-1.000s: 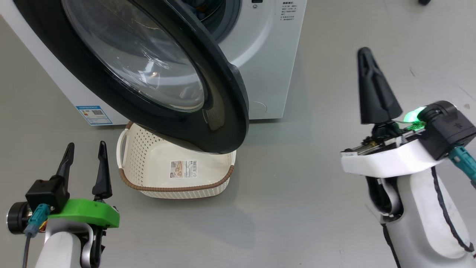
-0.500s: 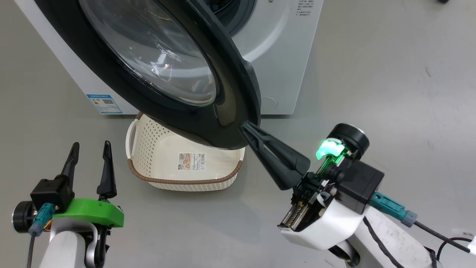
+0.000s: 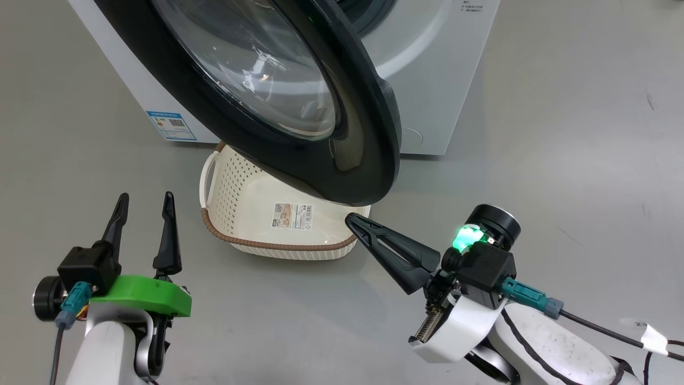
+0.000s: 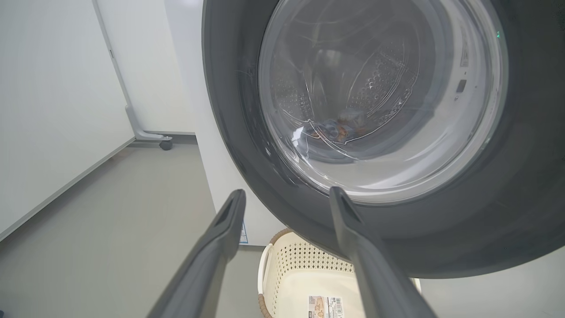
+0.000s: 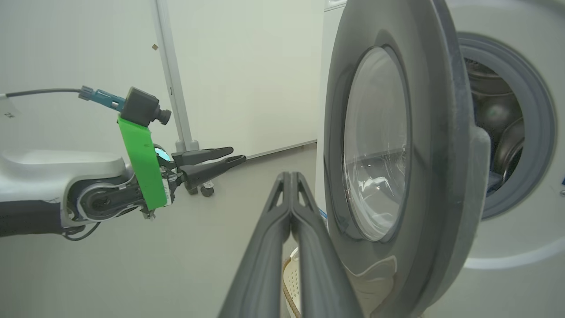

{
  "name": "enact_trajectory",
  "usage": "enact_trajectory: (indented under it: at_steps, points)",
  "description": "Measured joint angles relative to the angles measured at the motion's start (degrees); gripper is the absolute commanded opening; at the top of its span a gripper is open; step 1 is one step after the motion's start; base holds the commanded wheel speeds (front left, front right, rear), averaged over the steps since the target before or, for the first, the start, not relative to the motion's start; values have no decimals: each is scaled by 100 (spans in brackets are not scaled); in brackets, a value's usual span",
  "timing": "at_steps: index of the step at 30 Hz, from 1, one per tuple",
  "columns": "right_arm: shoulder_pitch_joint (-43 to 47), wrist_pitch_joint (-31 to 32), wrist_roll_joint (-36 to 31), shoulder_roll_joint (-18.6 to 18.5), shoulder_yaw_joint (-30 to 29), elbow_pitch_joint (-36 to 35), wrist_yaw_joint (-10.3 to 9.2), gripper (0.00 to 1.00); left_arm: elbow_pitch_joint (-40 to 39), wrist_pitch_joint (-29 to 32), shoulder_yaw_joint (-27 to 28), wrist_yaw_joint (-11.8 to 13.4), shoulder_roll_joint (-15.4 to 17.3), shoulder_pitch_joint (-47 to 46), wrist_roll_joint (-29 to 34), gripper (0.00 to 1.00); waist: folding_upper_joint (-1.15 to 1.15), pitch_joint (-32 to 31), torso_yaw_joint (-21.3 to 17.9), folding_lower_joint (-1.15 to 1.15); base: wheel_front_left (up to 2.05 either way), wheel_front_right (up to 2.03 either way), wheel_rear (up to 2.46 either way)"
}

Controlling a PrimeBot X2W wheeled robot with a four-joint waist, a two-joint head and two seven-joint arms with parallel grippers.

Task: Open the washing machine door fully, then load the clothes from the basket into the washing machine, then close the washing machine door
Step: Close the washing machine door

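Blue sticker (image 3: 172, 125) beside the washer door (image 3: 251, 80) and paper label (image 3: 293, 215) in the half-hidden basket (image 3: 278, 247) beneath are unreadable; left claw (image 3: 146, 196) spread, right claw (image 3: 351, 219) clenched empty.

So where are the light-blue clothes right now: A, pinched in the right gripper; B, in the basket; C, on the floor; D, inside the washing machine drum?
D: in the left wrist view the clothes lie in the drum, seen through the washing machine door glass; the basket floor's visible part bears just its paper label, and the right gripper is shut on nothing.
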Motion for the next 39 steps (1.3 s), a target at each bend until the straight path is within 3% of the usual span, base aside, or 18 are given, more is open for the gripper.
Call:
enact_trajectory:
  at_steps: [7, 20, 32, 39]
  points:
    - [-41, 102, 110, -155, 263, 359, 0, 0, -16, 0, -107, -1, -35, -136, 0, 100, 0, 180, 178, 0, 0, 0, 0]
    - [-360, 94, 326, -214, 57, 831, 0, 0, -22, 0, -324, -1, -79, -342, -4, 100, 0, 467, 472, 0, 0, 0, 0]
    - [-620, -5, 423, -186, -504, 1233, -12, 0, -66, 0, -433, -2, -178, -500, -100, 100, 0, 733, 610, 0, 0, 0, 0]
    - [-844, -51, 454, -167, -849, 1396, -160, 0, -152, 0, -474, -2, -178, -633, -104, 100, 0, 930, 636, 0, 0, 0, 0]
